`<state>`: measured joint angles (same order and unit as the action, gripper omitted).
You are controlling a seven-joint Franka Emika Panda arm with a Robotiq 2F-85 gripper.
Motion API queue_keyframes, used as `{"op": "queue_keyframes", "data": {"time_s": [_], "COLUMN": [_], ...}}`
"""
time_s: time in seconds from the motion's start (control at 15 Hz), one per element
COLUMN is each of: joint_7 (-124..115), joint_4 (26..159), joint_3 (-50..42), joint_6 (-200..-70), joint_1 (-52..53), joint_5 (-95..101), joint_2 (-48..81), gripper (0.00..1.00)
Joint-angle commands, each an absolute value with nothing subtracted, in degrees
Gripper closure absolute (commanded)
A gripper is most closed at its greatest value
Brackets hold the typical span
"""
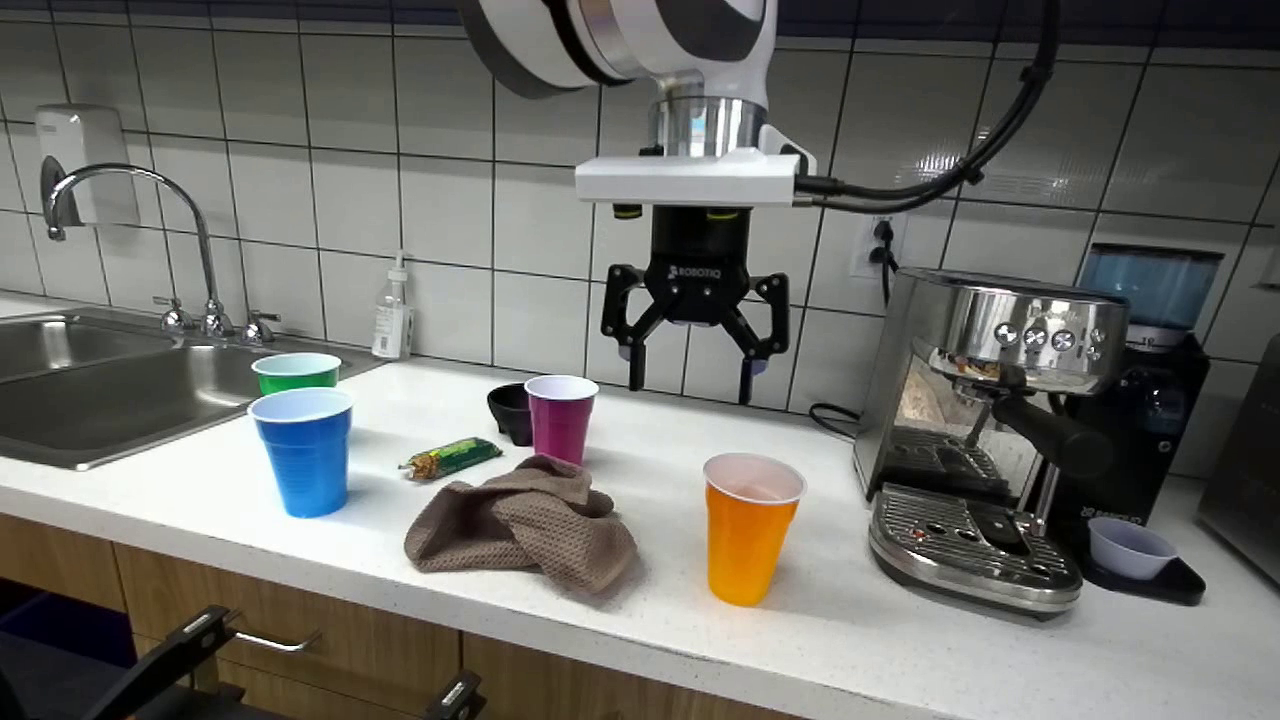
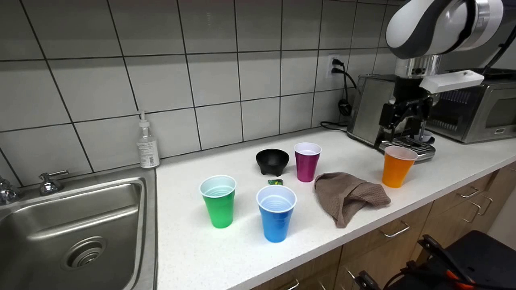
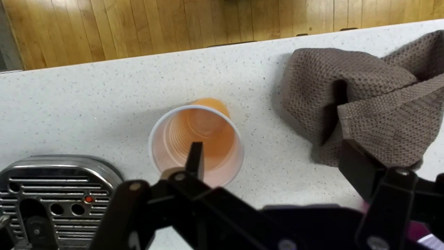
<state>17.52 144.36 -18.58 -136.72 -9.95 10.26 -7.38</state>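
My gripper (image 1: 692, 388) is open and empty, raised above the white counter (image 1: 660, 640). It points straight down, and in the wrist view its fingers (image 3: 273, 149) are wide apart. An orange cup (image 1: 748, 548) stands upright below it and nearer the counter's front edge; in the wrist view the cup (image 3: 216, 139) lies behind one finger, apart from it. A crumpled brown towel (image 1: 530, 520) lies beside the cup. A purple cup (image 1: 560, 425), a black bowl (image 1: 508, 412), a green packet (image 1: 455, 458), a blue cup (image 1: 305, 460) and a green cup (image 1: 296, 373) stand or lie toward the sink.
An espresso machine (image 1: 1000, 345) and a grinder (image 1: 1150, 400) stand on one side, with a microwave (image 2: 475, 108) beyond. A steel sink (image 2: 100, 201) with a soap bottle (image 2: 148, 147) beside it is at the opposite end. A tiled wall (image 1: 450, 220) runs behind the counter.
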Motion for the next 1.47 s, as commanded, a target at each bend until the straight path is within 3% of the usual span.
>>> {"op": "queue_keyframes", "data": {"time_s": [0.0, 1.4], "joint_7": [19.83, 20.69], "joint_4": [143.00, 138.29], "joint_3": [-17.90, -15.44], "joint_6": [-140.23, -146.34], "joint_1": [-11.60, -13.91], "joint_5": [9.05, 8.24], "joint_2": [-2.52, 11.18], "gripper": [0.00, 0.00]}}
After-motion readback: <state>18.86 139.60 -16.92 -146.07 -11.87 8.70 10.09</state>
